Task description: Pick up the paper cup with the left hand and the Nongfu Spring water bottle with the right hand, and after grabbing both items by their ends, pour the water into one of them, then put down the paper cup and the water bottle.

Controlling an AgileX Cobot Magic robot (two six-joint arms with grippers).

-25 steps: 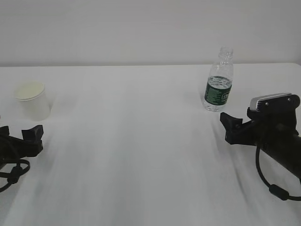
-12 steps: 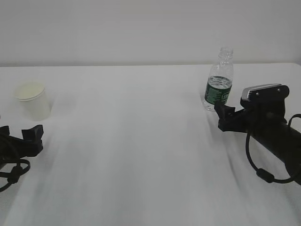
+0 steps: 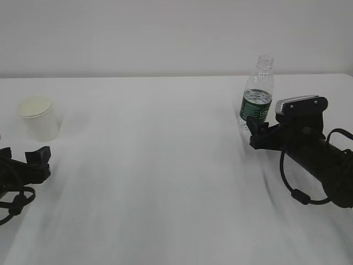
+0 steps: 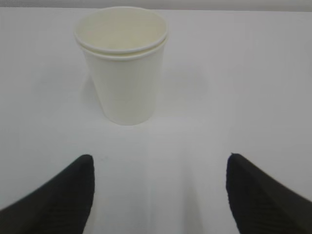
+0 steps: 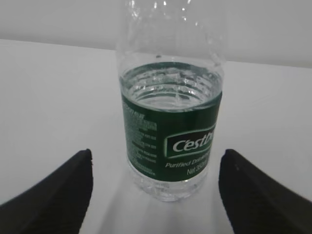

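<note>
Items on my white table [image 3: 165,165], as I see them from the console:

1. Cup [image 3: 37,117]: white paper, upright, far left, standing free. In my left wrist view the cup [image 4: 124,63] sits ahead of the fingers, a little left of centre, inside pale cream.
2. Bottle [image 3: 257,94]: clear, ribbed, green label, no cap, upright at right rear. Water [image 5: 170,87] reaches about the label's top edge.
3. Left hand [image 3: 38,157]: low at the left edge, jaws spread wide, nothing between them, apart from the cup.
4. Right hand [image 3: 255,132]: just in front of the bottle, jaws released and wide; the bottle [image 5: 170,122] stands ahead between the fingertips [image 5: 63,187], not gripped.
</note>
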